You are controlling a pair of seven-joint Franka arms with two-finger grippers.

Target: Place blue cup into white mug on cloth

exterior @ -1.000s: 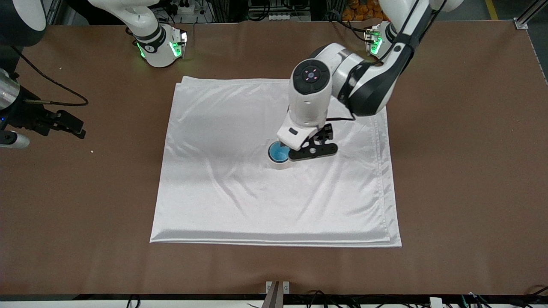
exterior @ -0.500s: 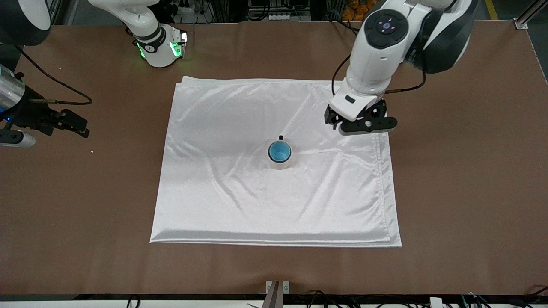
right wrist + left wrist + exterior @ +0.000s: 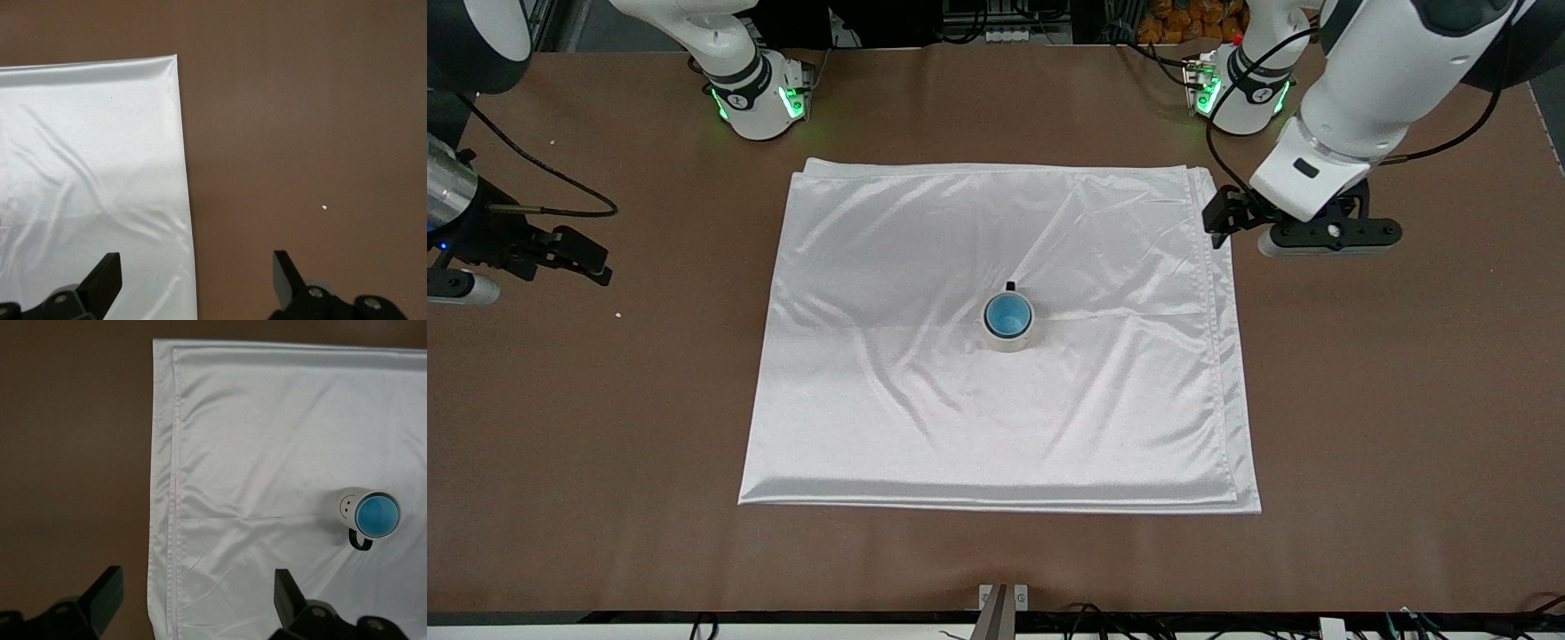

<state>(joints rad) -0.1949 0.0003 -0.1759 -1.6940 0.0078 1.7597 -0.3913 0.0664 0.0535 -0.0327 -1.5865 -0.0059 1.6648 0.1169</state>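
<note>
Over the cloth's [image 3: 996, 338] edge at my left arm's end of the table [image 3: 1405, 400], my left claw [image 3: 1232, 220] hangs with fingers apart, empty. My right claw [image 3: 560, 258] waits over bare table at the right arm's end, fingers apart, empty too. Blue cup [image 3: 1008, 315] sits inside the white mug [image 3: 1009, 336], upright, mid-cloth, well apart from both claws. Task looks done by my read; nothing left but clearing off.
</note>
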